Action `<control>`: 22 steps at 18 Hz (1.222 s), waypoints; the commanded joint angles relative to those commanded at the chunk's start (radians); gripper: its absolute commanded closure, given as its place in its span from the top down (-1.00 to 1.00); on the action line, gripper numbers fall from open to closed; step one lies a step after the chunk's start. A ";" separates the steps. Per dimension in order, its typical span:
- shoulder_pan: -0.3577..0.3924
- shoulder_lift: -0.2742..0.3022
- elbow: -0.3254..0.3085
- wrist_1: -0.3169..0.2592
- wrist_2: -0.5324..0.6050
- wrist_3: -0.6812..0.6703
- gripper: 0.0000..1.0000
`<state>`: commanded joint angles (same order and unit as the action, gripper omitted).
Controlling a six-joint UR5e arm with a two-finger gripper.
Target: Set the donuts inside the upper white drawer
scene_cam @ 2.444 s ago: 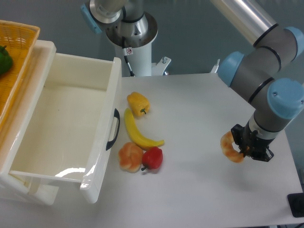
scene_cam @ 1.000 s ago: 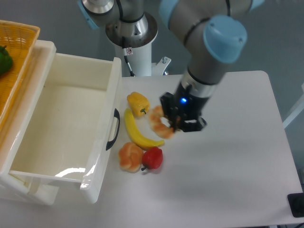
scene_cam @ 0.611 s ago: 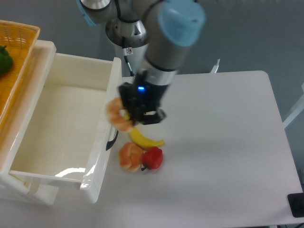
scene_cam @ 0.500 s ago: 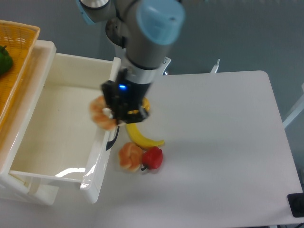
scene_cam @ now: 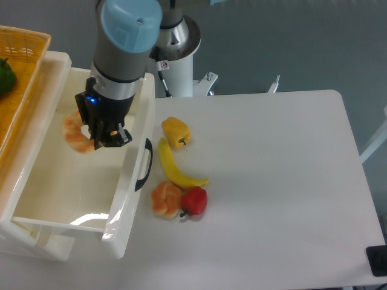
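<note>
My gripper point(scene_cam: 91, 136) is shut on a golden-orange donut point(scene_cam: 75, 134) and holds it in the air over the inside of the upper white drawer point(scene_cam: 78, 181), which stands pulled open at the left with its black handle point(scene_cam: 145, 164) facing the table. A round orange item point(scene_cam: 165, 200) lies on the table by the drawer's front, touching the red pepper point(scene_cam: 194, 202).
A banana point(scene_cam: 173, 168) and a yellow pepper point(scene_cam: 175, 131) lie just right of the drawer front. A yellow wicker basket point(scene_cam: 18, 78) holding a green item sits at the upper left. The robot base point(scene_cam: 172, 48) stands behind the table.
My gripper has carried the donut leftward from the right side of the table, over the fruit and the drawer front, to above the drawer's inside.
</note>
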<state>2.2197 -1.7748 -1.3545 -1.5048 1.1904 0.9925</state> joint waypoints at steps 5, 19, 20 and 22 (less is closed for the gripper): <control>-0.002 -0.002 -0.009 0.000 0.000 -0.008 1.00; 0.158 -0.012 -0.006 0.043 -0.005 -0.037 1.00; 0.184 -0.018 -0.006 0.049 -0.005 -0.040 1.00; 0.251 -0.032 -0.006 0.078 -0.006 -0.040 1.00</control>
<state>2.4709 -1.8070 -1.3606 -1.4268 1.1842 0.9526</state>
